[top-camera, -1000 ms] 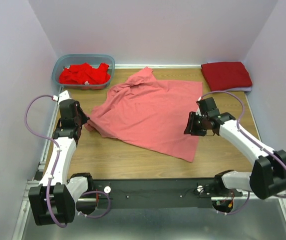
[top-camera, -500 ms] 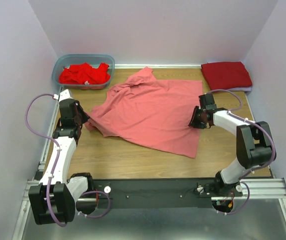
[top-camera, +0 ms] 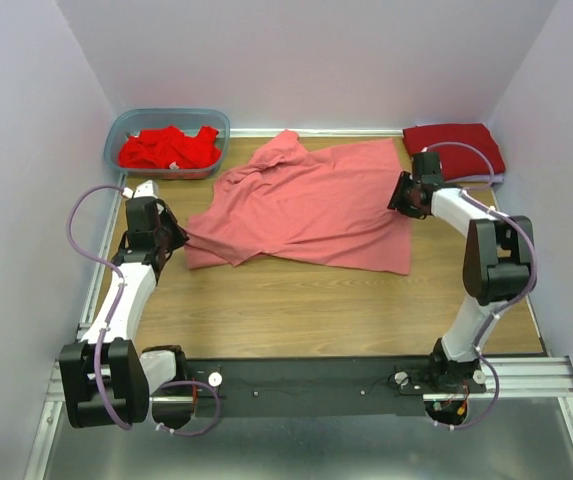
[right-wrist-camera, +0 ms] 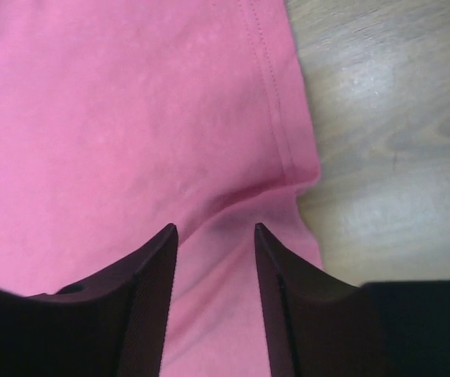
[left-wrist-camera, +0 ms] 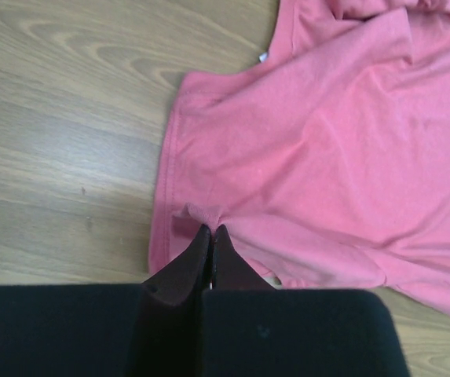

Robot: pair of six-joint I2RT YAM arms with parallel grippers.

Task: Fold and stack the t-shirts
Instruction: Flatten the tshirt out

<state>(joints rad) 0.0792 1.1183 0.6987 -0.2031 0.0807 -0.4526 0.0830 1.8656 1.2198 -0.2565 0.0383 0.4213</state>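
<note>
Top external: pink tee (top-camera: 306, 205) spread crumpled on surface (top-camera: 296, 310), long axis left to right, jaws at both ends. Left jaws clamped shut on its left edge; right jaws half open, astride a pucker at its right edge, grip unclear.

Left gripper (left-wrist-camera: 211, 229): two dark tapered fingers pressed together, tips pinching a small pucker of cloth at the near edge of the salmon-pink cotton t-shirt (left-wrist-camera: 327, 149). Shirt lies rumpled, filling the space right of and beyond the pinch; creases fan out from it. Light wood-grain tabletop (left-wrist-camera: 67, 118) bare to the shirt's left. Small white fleck (left-wrist-camera: 263, 56) at the shirt's far edge, identity unclear.
</note>
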